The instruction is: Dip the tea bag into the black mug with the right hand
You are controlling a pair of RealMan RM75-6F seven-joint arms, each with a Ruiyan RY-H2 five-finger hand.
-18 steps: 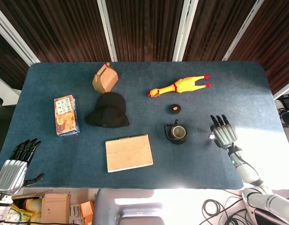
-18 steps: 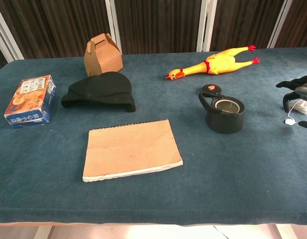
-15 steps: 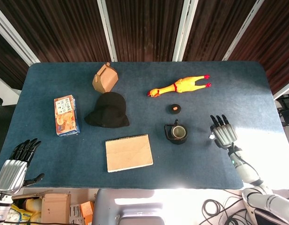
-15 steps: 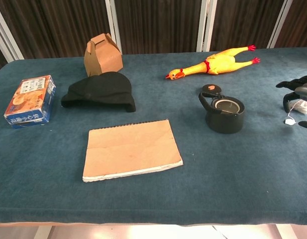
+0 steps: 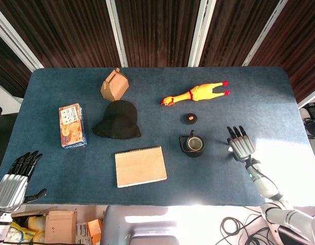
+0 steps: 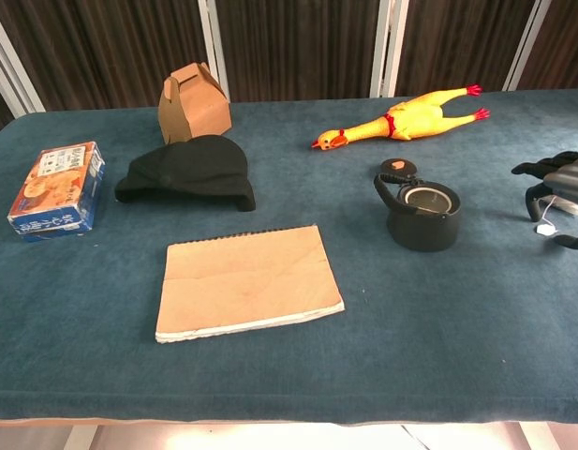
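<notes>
Just right of the black mug [image 5: 192, 145] we hold the right hand over the tea bag [image 6: 545, 226], fingers mostly open; the mug lies leftward, far nearer than the open left hand [image 5: 14, 181].

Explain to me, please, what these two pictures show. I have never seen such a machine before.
This is a robot with two arms, each ending in a hand with fingers; a person steers it from a distance. Both pictures come from the robot's own cameras: the head view looks down on the blue table, the chest view looks across it.

On the table lie a black mug with a small black lid behind it, a rubber chicken, a black hat, a brown paper box, a snack box and a notebook.

The right hand is beside the mug, and a small white tea bag tag lies under it. The left hand waits over the table's near left corner, holding nothing.
</notes>
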